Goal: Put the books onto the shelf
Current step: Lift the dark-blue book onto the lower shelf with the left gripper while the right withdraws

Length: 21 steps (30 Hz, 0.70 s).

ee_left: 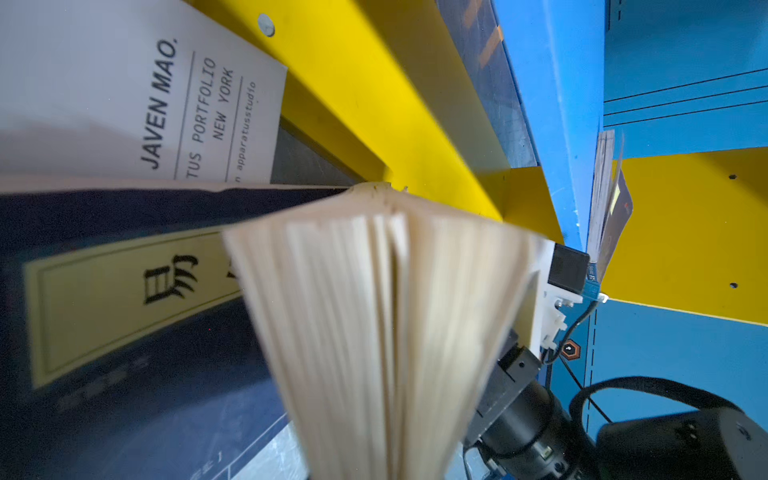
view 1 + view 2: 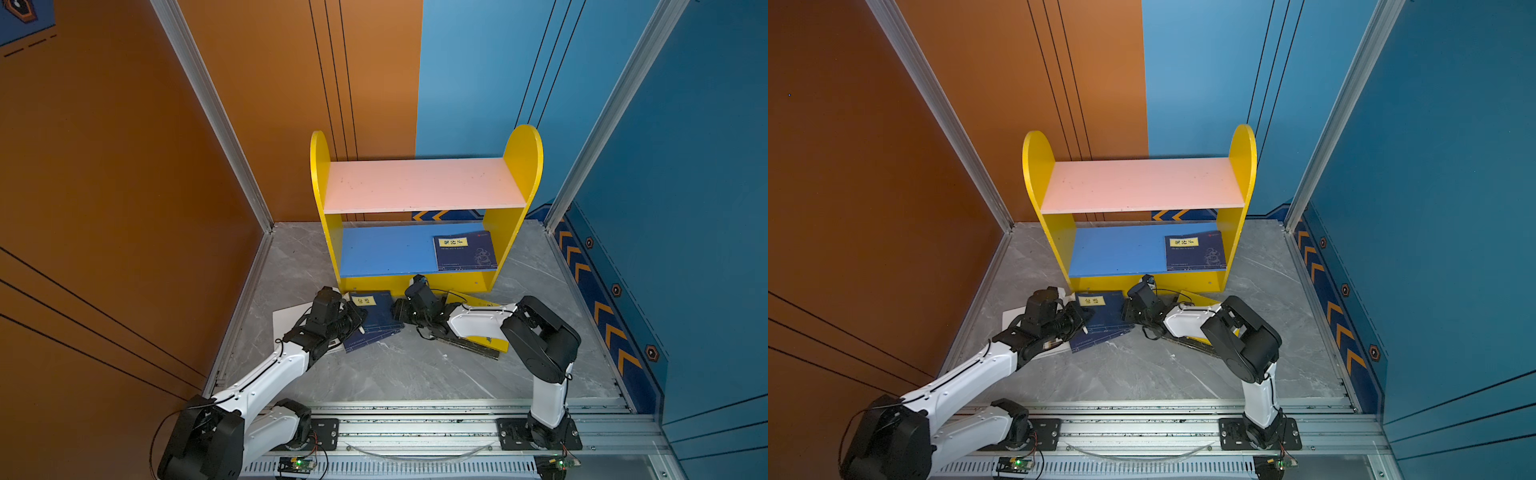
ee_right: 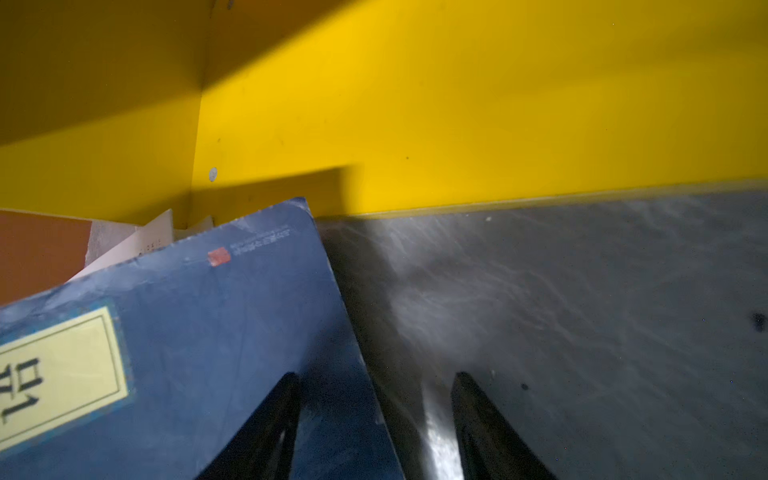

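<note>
- Navy book (image 2: pixel 376 318) pinched at its 9 o'clock edge by left gripper (image 2: pixel 357 320); long axis 9–3.
- Shelf (image 2: pixel 386 253) at 1 o'clock.
- Right gripper (image 3: pixel 375 376) spread at book's 3 o'clock.

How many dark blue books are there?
3. One navy book lies on the blue lower board, right end. Two overlap on the floor before the shelf: labelled top book, lower book beneath. More may be hidden.

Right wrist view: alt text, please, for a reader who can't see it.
The right gripper, jaws open, straddles the edge of a navy book with a yellow title label: one finger over its cover, one over the grey surface. The yellow shelf fills the background.
</note>
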Tool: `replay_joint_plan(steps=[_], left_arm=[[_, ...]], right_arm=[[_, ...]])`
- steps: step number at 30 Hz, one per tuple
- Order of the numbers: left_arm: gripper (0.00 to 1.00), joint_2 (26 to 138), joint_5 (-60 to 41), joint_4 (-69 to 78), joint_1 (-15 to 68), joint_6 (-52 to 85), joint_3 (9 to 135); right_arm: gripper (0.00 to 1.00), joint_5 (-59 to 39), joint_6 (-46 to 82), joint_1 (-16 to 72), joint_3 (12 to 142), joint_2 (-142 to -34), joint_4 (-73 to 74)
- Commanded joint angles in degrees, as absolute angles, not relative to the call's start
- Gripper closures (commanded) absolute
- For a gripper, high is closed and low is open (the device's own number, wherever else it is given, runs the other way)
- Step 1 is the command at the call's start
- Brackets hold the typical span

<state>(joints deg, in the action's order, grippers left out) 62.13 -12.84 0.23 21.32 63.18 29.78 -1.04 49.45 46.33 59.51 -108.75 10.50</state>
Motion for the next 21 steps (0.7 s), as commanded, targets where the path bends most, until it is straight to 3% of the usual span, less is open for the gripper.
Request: replay_joint_plan(steps=[1,8,14,16,21], left_arm=[[0.89,60.1,-12.7,-1.7,20.7,59.7,32.9],[0.94,57.4,-19.2,-7.9,17.9,56.2,37.6],[0.94,55.7,-31.3,-8.6,13.9,54.6,43.8],[0.94,55.8,-34.4,-7.3,13.4,55.0,45.8],[0.95,56.5,-37.7,-0.3,13.2,58.4,48.7]], right_arm=[[0.37,-3.1,45.6,46.0,60.0,-103.1,8.3],[0.26,-4.7,40.7,47.5,62.1,-93.6,4.0],[0.12,-9.1,39.8,48.2,60.5,-84.3,5.9],[0.04,-8.1,39.3,48.3,59.7,-81.0,5.8],[0.0,-1.0,35.1,47.8,57.4,-70.4,3.2]])
